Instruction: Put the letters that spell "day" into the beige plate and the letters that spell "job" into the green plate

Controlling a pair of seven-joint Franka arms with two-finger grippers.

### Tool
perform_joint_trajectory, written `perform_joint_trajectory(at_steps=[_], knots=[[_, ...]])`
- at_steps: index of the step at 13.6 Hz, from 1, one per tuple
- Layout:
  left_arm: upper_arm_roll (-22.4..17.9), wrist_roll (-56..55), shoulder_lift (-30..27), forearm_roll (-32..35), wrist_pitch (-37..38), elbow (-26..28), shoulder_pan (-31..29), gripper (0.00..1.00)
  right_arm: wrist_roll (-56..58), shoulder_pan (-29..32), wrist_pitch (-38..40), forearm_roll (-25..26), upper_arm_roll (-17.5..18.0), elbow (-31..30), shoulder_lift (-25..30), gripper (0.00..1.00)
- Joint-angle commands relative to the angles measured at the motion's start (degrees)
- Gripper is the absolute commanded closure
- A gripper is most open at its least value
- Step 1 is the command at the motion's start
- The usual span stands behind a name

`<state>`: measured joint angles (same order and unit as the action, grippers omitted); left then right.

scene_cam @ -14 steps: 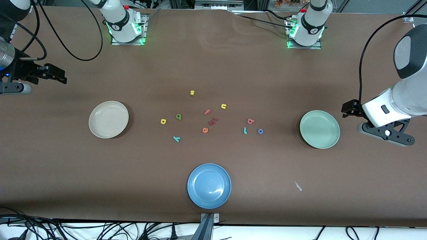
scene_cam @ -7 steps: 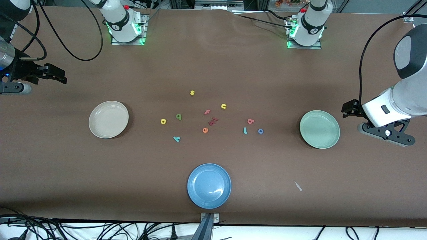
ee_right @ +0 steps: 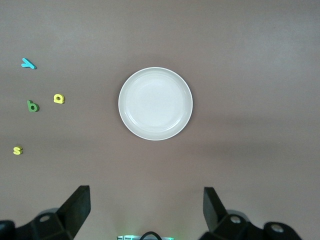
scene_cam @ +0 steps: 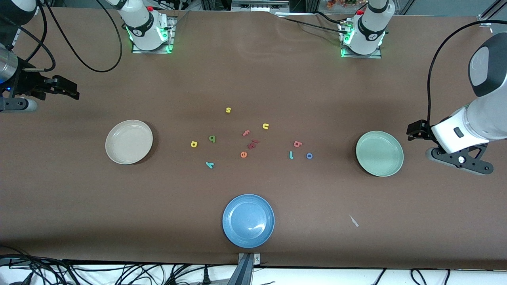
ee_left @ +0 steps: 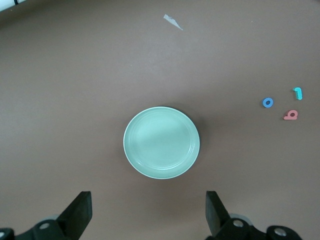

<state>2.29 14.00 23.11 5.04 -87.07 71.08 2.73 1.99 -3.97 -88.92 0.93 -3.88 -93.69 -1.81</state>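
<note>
Plates come first: we see the beige plate [scene_cam: 129,141] toward the right arm's end of the table, the green plate [scene_cam: 379,153] toward the left arm's end, and a blue plate [scene_cam: 248,220] nearest to the front camera. All three hold nothing.

Between the beige and green plates we find the letters on the bare table. The green d [scene_cam: 193,144], the yellow a [scene_cam: 212,138] and the teal y [scene_cam: 209,164] lie in a loose group on the beige plate's side, the y nearer to the camera than the other two. The pinkish-red b [scene_cam: 298,144], the teal j [scene_cam: 291,155] and the blue o [scene_cam: 309,156] lie close together on the green plate's side. In the middle we see a yellow s [scene_cam: 228,110], a yellow u [scene_cam: 265,126], a pink f [scene_cam: 246,133] and an orange e [scene_cam: 243,154].

The left gripper [ee_left: 148,212] hangs in the air over the table beside the green plate, its fingers [ee_left: 80,212] spread wide and holding nothing. The right gripper [ee_right: 146,209] hangs at the right arm's end of the table, also spread wide, with nothing between its fingers [ee_right: 79,206], and the beige plate shows below it in its wrist view.
</note>
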Motion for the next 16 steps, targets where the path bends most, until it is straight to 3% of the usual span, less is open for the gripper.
perform_joint_trajectory(at_steps=[1, 16], knots=[[-0.2, 1.1, 0.4, -0.6, -0.2, -0.1, -0.2, 0.00, -0.5, 0.5, 0.7, -0.2, 0.4, 1.0, -0.3, 0.00], [-0.1, 1.2, 0.2, -1.3, -2.9, 0.3, -0.7, 0.00, -0.4, 0.5, 0.8, -0.2, 0.4, 1.0, -0.3, 0.00]])
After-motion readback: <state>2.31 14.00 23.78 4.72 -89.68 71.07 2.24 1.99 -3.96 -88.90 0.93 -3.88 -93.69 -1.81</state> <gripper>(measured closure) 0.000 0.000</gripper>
